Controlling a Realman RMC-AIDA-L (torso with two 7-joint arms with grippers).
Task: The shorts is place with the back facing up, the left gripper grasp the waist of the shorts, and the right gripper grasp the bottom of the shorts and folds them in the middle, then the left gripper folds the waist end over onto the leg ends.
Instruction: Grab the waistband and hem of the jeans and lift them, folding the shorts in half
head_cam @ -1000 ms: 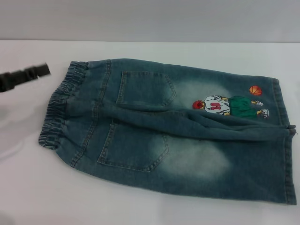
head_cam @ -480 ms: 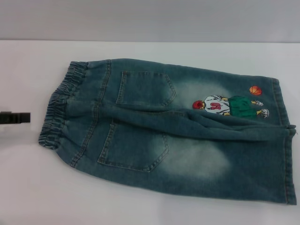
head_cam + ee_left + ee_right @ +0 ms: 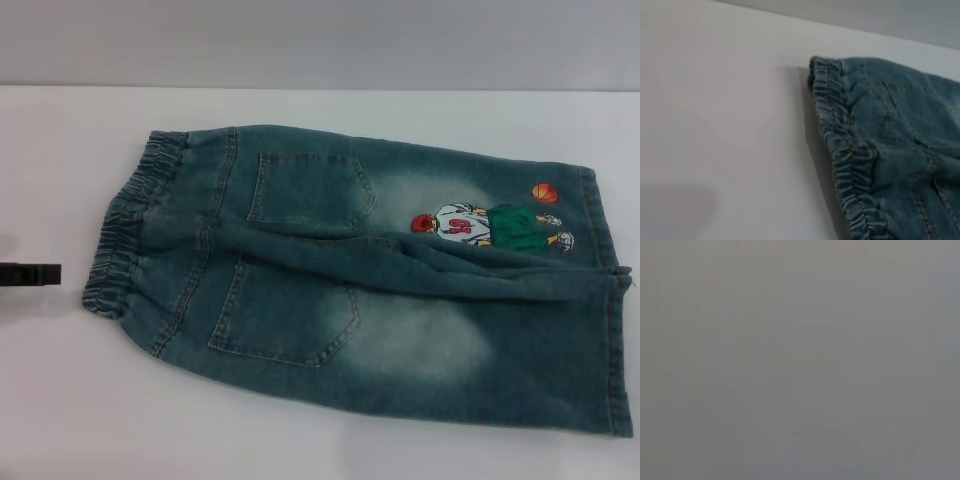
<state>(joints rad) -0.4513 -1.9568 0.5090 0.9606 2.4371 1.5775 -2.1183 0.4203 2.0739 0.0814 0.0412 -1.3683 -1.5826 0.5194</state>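
The faded-denim shorts (image 3: 380,290) lie flat on the white table with both back pockets up. Their ruffled elastic waist (image 3: 125,230) is at the left, and the straight leg hems, the bottom (image 3: 615,340), are at the right. A cartoon basketball-player print (image 3: 490,225) sits on the far leg. Only the black tip of my left gripper (image 3: 30,273) shows at the left edge, a short gap left of the waist. The left wrist view shows the waist (image 3: 840,145) close up, without fingers. My right gripper is out of view.
The white table (image 3: 300,440) runs all around the shorts, with a grey wall behind it. The right wrist view shows only plain grey.
My left gripper dropped from beside the waist's far corner to the near corner's level and drew back toward the left edge. The shorts have not moved.
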